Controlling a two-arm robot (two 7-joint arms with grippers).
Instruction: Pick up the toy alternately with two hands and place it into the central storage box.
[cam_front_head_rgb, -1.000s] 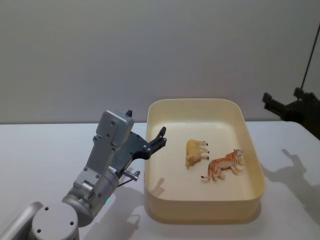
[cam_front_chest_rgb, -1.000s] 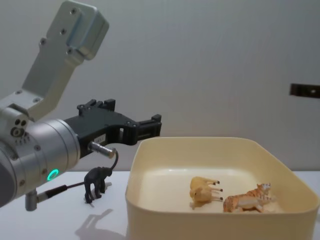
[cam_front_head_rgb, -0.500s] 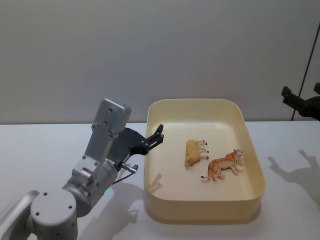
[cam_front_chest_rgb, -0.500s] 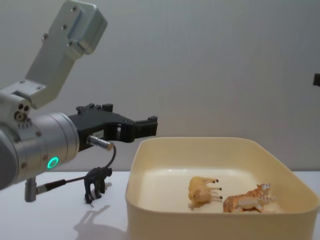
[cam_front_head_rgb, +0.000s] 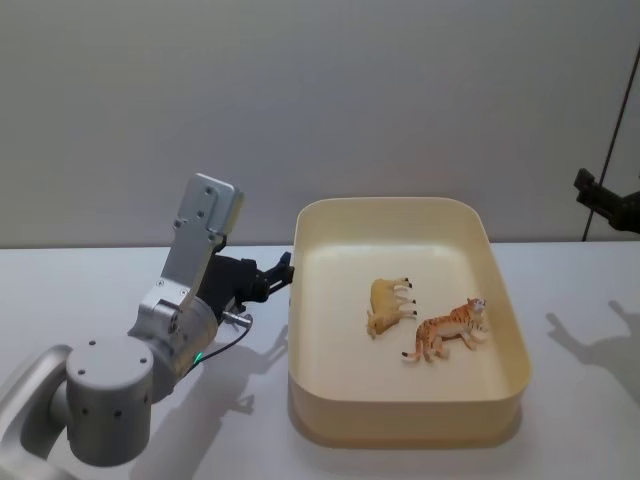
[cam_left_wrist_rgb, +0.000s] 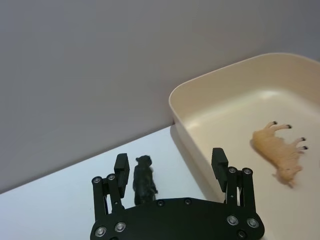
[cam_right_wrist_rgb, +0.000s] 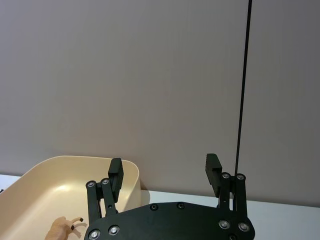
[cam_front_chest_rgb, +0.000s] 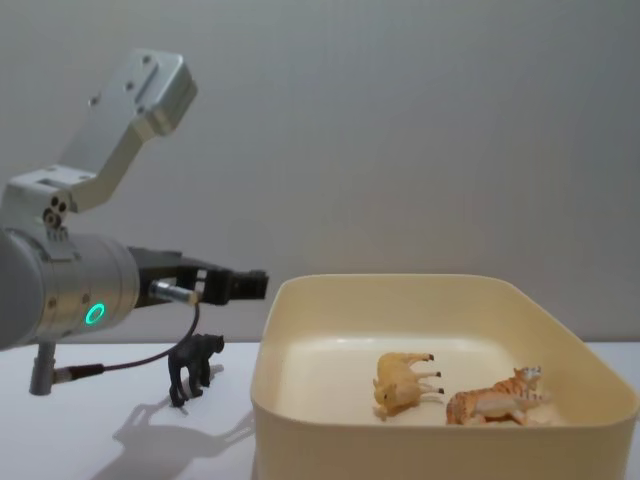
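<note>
— Toys now? Black monkey (cam_front_chest_rgb: 194, 365) stands on the bench (cam_front_head_rgb: 120, 290), just left of the storage box (cam_front_head_rgb: 505, 390).
— And the left gripper (cam_left_wrist_rgb: 171, 167)?
— Jaws spread, empty, above the monkey.

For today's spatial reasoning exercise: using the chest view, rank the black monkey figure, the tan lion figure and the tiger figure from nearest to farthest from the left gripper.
1. Black monkey figure: on the table just below the left gripper, outside the storage box.
2. Tan lion figure: lying mid-box.
3. Tiger figure: lying toward the box's right side, farthest.
</note>
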